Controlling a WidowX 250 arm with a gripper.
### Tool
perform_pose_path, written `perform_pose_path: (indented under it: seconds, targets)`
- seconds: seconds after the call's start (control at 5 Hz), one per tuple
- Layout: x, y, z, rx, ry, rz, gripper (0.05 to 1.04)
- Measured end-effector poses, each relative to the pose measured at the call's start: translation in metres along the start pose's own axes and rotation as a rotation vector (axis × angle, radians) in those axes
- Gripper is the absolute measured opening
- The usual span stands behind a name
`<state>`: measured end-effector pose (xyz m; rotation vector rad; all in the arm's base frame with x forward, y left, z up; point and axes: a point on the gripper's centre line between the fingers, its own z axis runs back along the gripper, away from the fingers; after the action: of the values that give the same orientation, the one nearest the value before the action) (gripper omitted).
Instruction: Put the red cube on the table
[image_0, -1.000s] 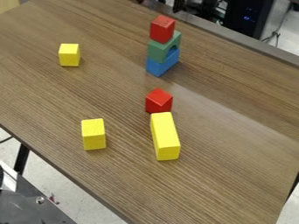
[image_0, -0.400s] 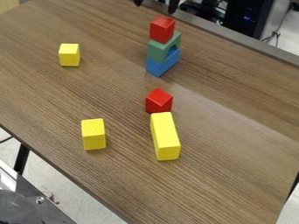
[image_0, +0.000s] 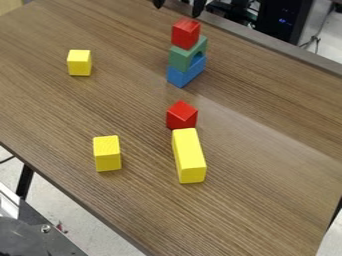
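Long yellow block (image_0: 188, 156): nearest the camera among the central pieces, lying on the table (image_0: 267, 175), its long axis running roughly away from the camera.
Loose red cube (image_0: 182, 116): at the far end of that block; contact or slim gap, cannot tell. Already on the wood, so judged not the target.
Stack base: blue block (image_0: 182, 77), with green arch block (image_0: 180, 59) on it.
Top red cube (image_0: 185, 34): upright on the green arch block, at the crown of the stack. Judged to be the cube meant by the task.
Gripper (image_0: 178, 5): at the top edge of the view, past the stack; fingers (image_0: 198, 7) spread apart, nothing seen between them. Hand released.
Bearing, hand to target: toward the camera, a trifle to the view's right of the mid-gap; near in the view. Height difference not readable from this one angle.
Target axis: none longer than another; faces turned somewhat off the view's horizontal, so a slight wrist turn may be wanted.
Next move (judged): come toward the camera, straddle the top cube only, lift clear before going sideways. Low fingers could topple the green arch block.
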<state>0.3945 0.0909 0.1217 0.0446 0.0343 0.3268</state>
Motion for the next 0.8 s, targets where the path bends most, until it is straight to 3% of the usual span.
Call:
perform_pose_path:
  seconds: [0.2, 0.8]
  targets:
    - [-0.008, -0.0014, 0.0179, -0.01, -0.05, -0.012, 1.001]
    - [-0.0105, -0.0099, 0.0135, -0.034, -0.058, -0.035, 1.001]
